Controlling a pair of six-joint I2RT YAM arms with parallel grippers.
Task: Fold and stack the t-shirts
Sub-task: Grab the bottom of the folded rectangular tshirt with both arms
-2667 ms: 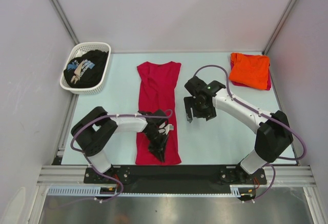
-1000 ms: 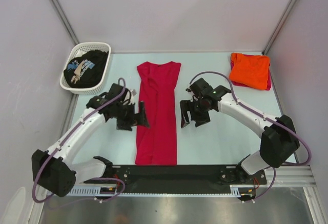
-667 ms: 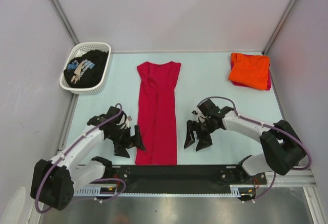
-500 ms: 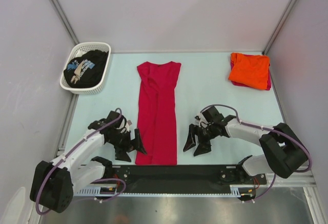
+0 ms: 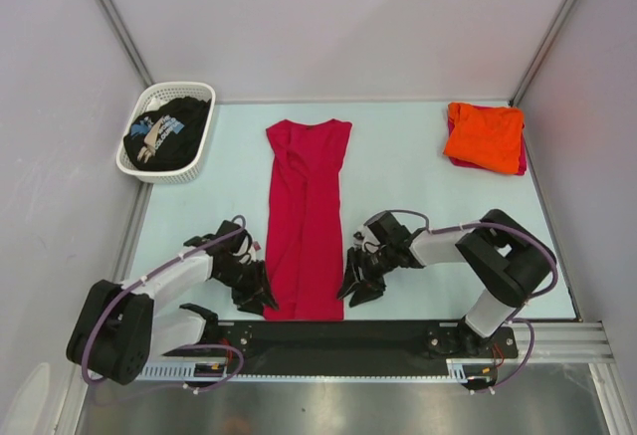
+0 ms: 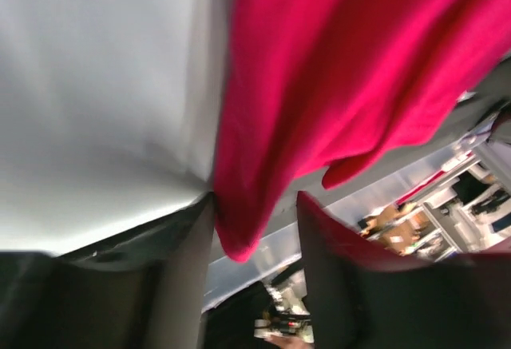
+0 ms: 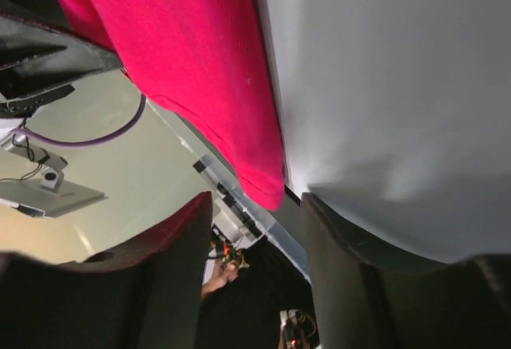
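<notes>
Though the table (image 5: 418,186) holds a basket (image 5: 164,171) far left and an orange t-shirt (image 5: 485,136) far right, the crimson t-shirt (image 5: 307,216) lies lengthwise between them, well apart. Left gripper (image 5: 263,299), right gripper (image 5: 349,290): jaws spread, each straddling 1 near hem corner.

Pale surface (image 5: 418,176) has a red tee (image 5: 307,206) down the middle, orange tee (image 5: 485,134) far-right corner, basket (image 5: 159,170) far-left corner.
</notes>
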